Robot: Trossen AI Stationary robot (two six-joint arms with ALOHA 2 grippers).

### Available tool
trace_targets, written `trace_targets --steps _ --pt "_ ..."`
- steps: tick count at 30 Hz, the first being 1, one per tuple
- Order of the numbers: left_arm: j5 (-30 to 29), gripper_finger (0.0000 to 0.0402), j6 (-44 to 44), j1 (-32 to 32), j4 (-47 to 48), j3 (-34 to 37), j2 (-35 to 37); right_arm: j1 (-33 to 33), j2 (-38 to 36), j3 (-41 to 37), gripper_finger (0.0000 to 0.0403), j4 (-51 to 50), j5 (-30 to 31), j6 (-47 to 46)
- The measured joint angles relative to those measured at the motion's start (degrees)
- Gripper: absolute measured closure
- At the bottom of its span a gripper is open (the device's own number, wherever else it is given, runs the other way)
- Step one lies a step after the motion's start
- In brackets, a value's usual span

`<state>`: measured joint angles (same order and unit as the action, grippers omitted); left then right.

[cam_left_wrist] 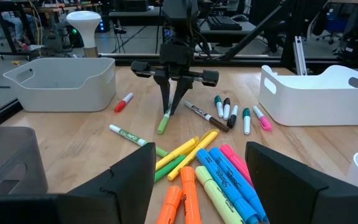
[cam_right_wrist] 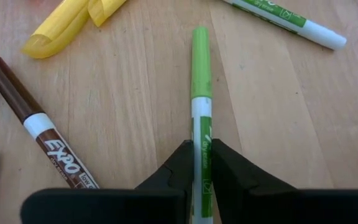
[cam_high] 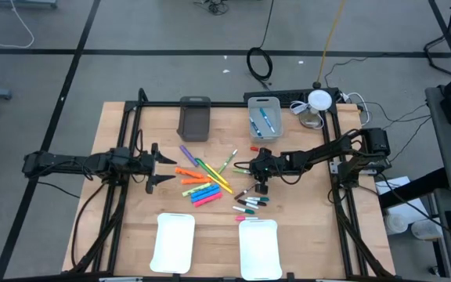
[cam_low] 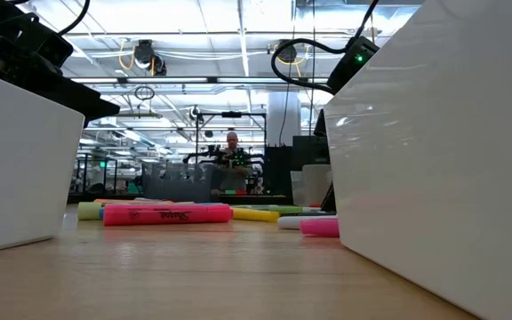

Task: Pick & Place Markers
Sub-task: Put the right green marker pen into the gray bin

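From above, the right gripper (cam_high: 247, 168) is out over the middle of the wooden table (cam_high: 304, 235), at the edge of the scattered markers (cam_high: 202, 188), while the left gripper (cam_high: 163, 167) sits at the pile's other side, fingers spread wide with nothing between them. Two white trays (cam_high: 174, 243) lie at the near edge, a dark grey bin (cam_high: 195, 117) and a light bin (cam_high: 263, 117) at the far edge, the light one with blue markers inside. Down at table level, a pink highlighter (cam_low: 167, 214) lies flat between the white tray walls (cam_low: 434, 160), a yellow one just behind it, and a person stands far back in the room. The left wrist camera catches the right gripper (cam_left_wrist: 172, 109) pointing down at a slant, tips pinched on a light-green marker (cam_left_wrist: 163, 122) that is resting on the wood. And the right wrist confirms it: fingers (cam_right_wrist: 179, 165) clamped on the white barrel of that light-green marker (cam_right_wrist: 200, 81), a brown marker (cam_right_wrist: 36, 130) lying alongside.
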<state>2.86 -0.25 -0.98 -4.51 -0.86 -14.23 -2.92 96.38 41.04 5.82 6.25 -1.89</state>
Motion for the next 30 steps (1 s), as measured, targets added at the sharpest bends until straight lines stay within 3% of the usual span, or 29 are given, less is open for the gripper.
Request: trace_targets --steps 30 --pt "0.0 0.0151 0.0 0.0 0.0 0.0 0.0 0.02 -2.32 -0.17 0.0375 0.38 -0.42 1.09"
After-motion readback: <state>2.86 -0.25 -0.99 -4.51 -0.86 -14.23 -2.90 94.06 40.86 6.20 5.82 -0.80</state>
